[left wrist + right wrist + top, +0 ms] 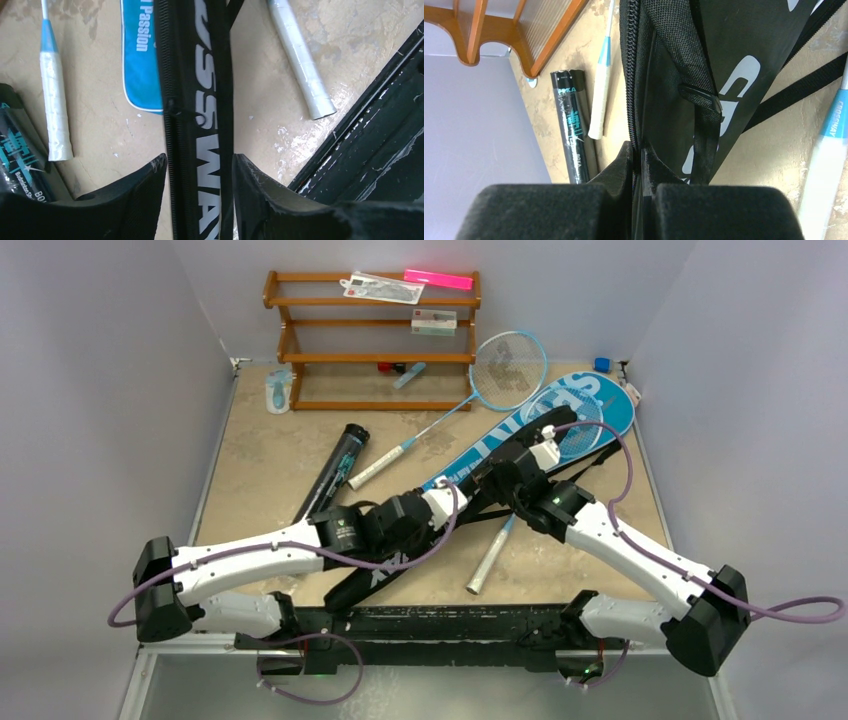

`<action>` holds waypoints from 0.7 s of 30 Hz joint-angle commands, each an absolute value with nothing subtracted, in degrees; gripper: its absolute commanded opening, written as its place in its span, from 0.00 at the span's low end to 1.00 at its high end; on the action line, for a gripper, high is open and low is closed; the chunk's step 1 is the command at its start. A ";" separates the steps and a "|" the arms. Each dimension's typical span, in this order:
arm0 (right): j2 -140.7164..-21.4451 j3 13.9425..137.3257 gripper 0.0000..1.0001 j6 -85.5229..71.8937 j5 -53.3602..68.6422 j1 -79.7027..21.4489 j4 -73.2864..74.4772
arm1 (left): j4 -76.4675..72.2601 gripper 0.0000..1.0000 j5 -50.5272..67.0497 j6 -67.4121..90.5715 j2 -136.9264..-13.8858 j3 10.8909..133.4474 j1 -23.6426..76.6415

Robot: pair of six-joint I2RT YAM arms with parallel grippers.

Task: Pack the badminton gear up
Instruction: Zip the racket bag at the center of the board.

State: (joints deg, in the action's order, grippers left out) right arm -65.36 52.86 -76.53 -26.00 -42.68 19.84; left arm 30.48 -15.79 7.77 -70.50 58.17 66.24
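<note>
A: Left wrist first, what do we log?
B: We see the left gripper (pixel 200 157) spread, one finger either side of the black cover (pixel 210 90), which is raised off the table (pixel 255 100) there. The fingers sit right at its edges; we can't tell if they touch. The black cover overlaps the blue cover (pixel 142 65) on the left. Further left is the light-blue racket (pixel 55 115), white grip showing, then the tube (pixel 20 160) in the corner. The second racket (pixel 300 60) shows its grip on the right, apart from the black cover.
A: Right wrist?
B: We see the right gripper (pixel 639 150) pressed together, pinching the black cover's zipper edge. The fabric stands up off the table there. The tube lies just beside the light-blue racket's grip, with the rack (pixel 549 35) behind them and the second racket's shaft at the right edge.
A: Top view?
B: Both arms meet over mid-table, and we can't make out either set of fingertips. The black cover runs diagonally from the near edge up under the arms, on top of the blue cover. The light-blue racket's head lies beside the rack's right end, near the blue cover's wide end.
</note>
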 commanded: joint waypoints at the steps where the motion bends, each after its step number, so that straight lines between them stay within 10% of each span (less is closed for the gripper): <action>1: -65.97 56.16 0.00 -77.79 -26.63 -42.28 19.30 | 27.82 0.51 -29.06 9.23 -72.98 60.39 71.52; 12: -64.87 55.38 0.00 -77.96 -24.06 -41.64 17.70 | 27.86 0.60 -42.27 8.17 -81.66 65.68 74.71; 21: -64.73 55.81 0.00 -77.34 -22.71 -41.15 17.97 | 31.26 0.27 -43.11 8.35 -84.47 70.15 74.71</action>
State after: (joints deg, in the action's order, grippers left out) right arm -65.98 53.45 -76.69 -23.11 -41.34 19.51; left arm 30.28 -41.56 7.86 -84.77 67.09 74.35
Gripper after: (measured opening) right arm 0.030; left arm 0.308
